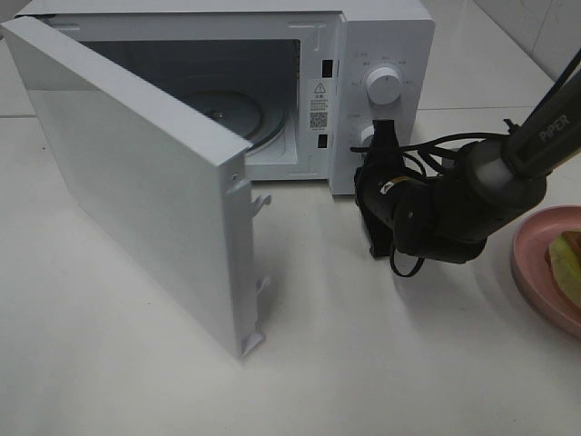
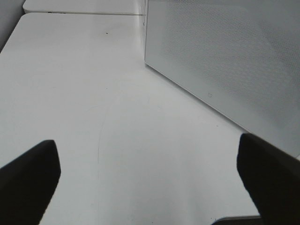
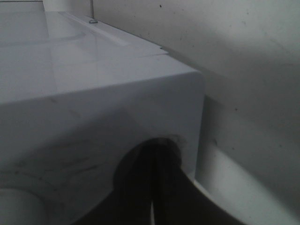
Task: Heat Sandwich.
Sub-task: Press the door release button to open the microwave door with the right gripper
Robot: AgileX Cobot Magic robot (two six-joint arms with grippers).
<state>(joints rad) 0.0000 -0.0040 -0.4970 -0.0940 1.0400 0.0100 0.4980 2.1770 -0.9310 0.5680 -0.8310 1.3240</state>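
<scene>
The sandwich (image 1: 566, 262) shows only as a yellow-green and tan edge, cut off at the right border of the high view, lying on a round pink plate (image 1: 527, 265). The white microwave (image 1: 386, 41) stands at the back with its door (image 1: 136, 173) swung wide open and the glass turntable (image 1: 238, 113) bare. My right gripper (image 1: 382, 138) is shut, with its tips against the control panel at the lower knob (image 1: 365, 136); in the right wrist view the dark fingers (image 3: 140, 187) press together on the panel. My left gripper (image 2: 150, 187) is open and empty over the table, beside the door's outer face (image 2: 225, 61).
The upper knob (image 1: 383, 87) is above the right gripper. The open door juts far out over the table's front left. The right arm (image 1: 490, 182) and its cables lie between the microwave and the plate. A tiled wall is behind.
</scene>
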